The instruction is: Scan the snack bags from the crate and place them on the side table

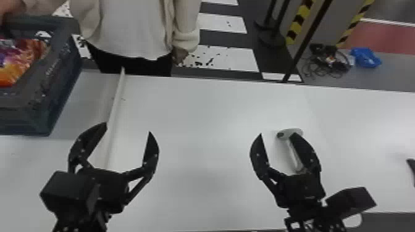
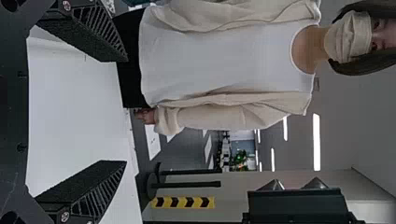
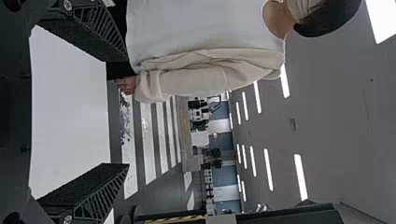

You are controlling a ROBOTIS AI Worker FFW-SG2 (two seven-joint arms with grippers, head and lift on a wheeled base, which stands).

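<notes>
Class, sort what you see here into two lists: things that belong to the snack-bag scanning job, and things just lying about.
Belongs to the job:
- crate
- snack bags inside it
- handheld scanner
- left pincer
- right pincer

Just lying about:
- tangled cables on the floor
- blue item beside them

Black arms with small silver screws.

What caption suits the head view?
Open left gripper and open right gripper above a white table with scanner; crate of snack bags at left.
</notes>
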